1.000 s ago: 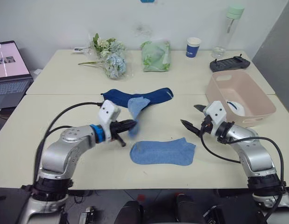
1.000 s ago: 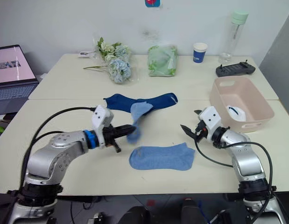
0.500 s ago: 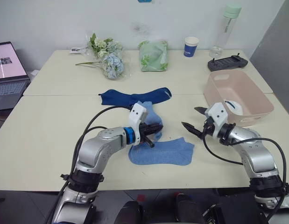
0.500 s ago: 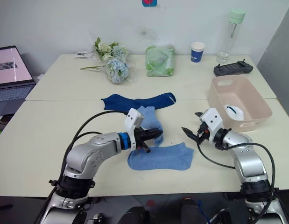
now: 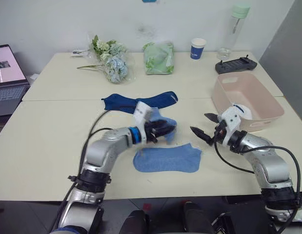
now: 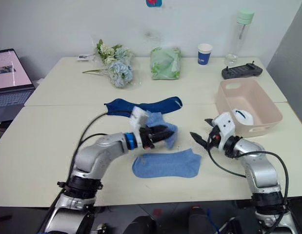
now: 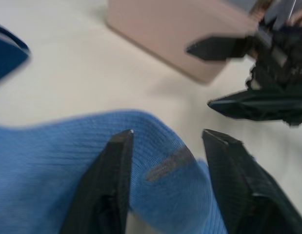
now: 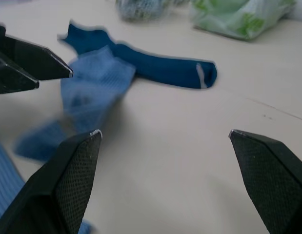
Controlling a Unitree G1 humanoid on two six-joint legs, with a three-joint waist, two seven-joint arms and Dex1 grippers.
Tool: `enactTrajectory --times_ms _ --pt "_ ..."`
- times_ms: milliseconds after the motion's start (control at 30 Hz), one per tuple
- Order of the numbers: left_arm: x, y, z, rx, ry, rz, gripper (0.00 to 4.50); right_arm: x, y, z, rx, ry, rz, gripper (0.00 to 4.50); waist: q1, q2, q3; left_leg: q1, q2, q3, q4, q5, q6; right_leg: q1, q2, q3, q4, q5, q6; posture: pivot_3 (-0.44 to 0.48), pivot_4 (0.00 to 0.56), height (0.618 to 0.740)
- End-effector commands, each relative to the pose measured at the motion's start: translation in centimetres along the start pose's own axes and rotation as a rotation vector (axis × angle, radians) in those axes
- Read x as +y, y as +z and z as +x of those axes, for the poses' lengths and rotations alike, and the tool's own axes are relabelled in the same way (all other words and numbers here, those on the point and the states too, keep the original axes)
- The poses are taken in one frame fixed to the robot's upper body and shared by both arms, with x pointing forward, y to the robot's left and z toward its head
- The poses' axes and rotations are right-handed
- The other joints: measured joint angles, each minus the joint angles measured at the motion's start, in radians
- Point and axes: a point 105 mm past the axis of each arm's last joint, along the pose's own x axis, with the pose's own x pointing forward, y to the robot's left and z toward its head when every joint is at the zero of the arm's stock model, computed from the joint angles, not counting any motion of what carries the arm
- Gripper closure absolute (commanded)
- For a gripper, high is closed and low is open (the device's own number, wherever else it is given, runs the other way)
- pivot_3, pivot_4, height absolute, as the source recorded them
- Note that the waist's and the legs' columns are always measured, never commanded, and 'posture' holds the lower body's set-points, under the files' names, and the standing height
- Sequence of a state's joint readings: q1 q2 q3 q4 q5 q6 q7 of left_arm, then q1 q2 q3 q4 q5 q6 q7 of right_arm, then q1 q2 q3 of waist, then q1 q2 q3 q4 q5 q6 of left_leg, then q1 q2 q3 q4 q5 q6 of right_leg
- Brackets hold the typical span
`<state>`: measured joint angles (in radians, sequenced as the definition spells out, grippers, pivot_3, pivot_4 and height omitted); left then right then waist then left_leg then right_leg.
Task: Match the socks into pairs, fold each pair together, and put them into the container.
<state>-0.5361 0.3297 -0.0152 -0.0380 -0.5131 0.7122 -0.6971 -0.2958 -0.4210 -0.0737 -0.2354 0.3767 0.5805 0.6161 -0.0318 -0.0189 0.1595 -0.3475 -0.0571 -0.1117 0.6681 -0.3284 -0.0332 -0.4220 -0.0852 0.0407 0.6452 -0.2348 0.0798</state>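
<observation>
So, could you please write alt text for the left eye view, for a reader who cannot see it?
The left gripper is letting go of a light blue sock behind a second light blue sock lying flat on the table. The right gripper is open beside the pink container.

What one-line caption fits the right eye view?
Left gripper lets go of one light blue sock behind its mate; open right gripper waits near the pink tub.

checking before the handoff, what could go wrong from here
1. The left gripper pinches the light blue sock only at one edge, the rest dangling; it may slip or land crooked on the flat sock.
2. The open right gripper sits close ahead of the left one; the fingers could clash.
</observation>
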Motion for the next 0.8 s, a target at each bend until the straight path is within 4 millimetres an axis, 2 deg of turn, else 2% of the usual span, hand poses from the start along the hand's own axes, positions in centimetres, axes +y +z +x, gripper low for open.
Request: enactTrajectory --times_ms 33,100,133,233,300,433,633,667,800 --pt "4.1 1.3 -1.8 -0.027 0.164 0.111 0.77 1.3 1.0 0.2 0.01 0.02 0.095 0.0 0.003 0.0 0.0 0.0 -0.001 0.0 0.0 0.0 0.0 0.0 0.0 0.0 0.0 0.0 0.0 0.0 0.15 0.74" --pt "5.7 1.0 -2.3 0.001 0.215 0.156 0.13 2.0 0.7 0.4 0.039 0.038 0.132 0.0 0.004 0.0 0.0 0.0 -0.002 0.0 0.0 0.0 0.0 0.001 -0.001 0.0 -0.001 0.0 0.0 0.0 0.15 0.74" --pt "6.4 0.6 -2.5 0.018 0.234 0.17 0.01 2.4 0.5 0.5 0.055 0.049 0.139 0.0 0.004 0.0 0.0 0.0 -0.002 0.0 0.0 0.0 0.0 0.001 -0.001 0.0 -0.001 0.0 0.0 0.0 0.15 0.74" --pt "7.3 -0.2 -2.7 0.044 0.234 0.171 0.01 2.9 -0.6 0.8 0.131 0.059 0.144 0.0 0.005 0.0 0.0 -0.001 -0.003 0.0 0.0 0.0 0.0 0.0 -0.001 0.0 -0.002 0.0 0.0 0.0 0.15 0.74" --pt "8.8 -1.5 -2.8 0.093 0.299 0.199 0.01 2.7 -1.9 0.8 0.217 0.033 0.112 0.0 0.007 0.0 0.0 -0.002 -0.003 0.0 0.0 0.0 0.0 0.0 -0.001 -0.001 -0.002 0.0 0.0 0.0 0.15 0.74" --pt "10.6 -3.1 -2.3 0.131 0.361 0.22 0.01 2.7 -2.9 2.4 0.259 0.032 0.103 0.0 0.005 0.0 0.0 -0.001 -0.004 0.0 0.0 0.0 0.0 0.0 -0.001 -0.001 -0.002 0.0 0.0 0.0 0.15 0.74" --pt "10.7 -3.5 -1.0 0.127 0.332 0.231 0.01 2.4 -3.9 3.7 0.309 0.053 0.047 0.0 0.003 0.0 0.0 -0.001 -0.004 0.001 0.0 0.0 0.0 -0.001 -0.001 -0.001 -0.001 0.0 0.0 0.0 0.15 0.74" --pt "10.6 -3.3 -0.9 0.117 0.324 0.231 0.4 2.4 -4.0 3.9 0.31 0.055 0.042 0.0 0.003 0.0 0.0 -0.001 -0.003 0.001 0.0 0.0 0.0 -0.001 -0.001 -0.001 -0.001 0.0 0.0 0.0 0.15 0.74" --pt "10.1 -2.3 -0.8 0.08 0.279 0.238 1.51 2.7 -3.3 4.1 0.277 0.09 0.038 1.29 0.0 0.0 0.0 -0.001 -0.003 0.0 0.0 0.0 0.0 -0.001 -0.001 -0.001 -0.001 0.0 0.0 0.0 0.15 0.74"
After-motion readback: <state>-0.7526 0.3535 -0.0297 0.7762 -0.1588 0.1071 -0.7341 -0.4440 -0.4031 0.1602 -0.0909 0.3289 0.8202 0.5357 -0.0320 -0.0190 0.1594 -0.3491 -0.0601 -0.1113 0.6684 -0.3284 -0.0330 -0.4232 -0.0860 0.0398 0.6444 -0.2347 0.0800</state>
